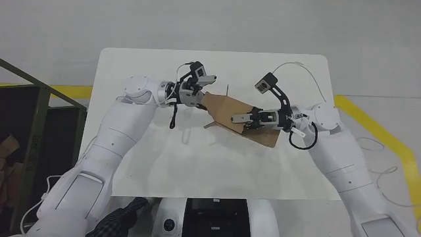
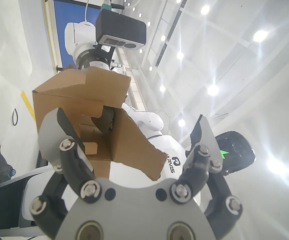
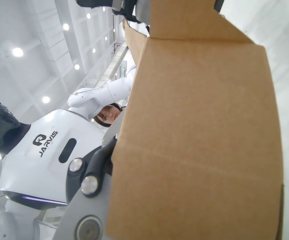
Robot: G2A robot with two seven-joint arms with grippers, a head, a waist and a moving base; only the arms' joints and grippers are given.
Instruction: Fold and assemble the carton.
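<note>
My left gripper [image 2: 129, 116] is spread wide, with one finger [image 2: 55, 128] beside an open flap of the brown carton [image 2: 84, 93]. My right gripper [image 1: 248, 118] is clamped on the carton's opposite wall. The carton sits tilted between both arms, over the white table [image 1: 289, 171].
</note>
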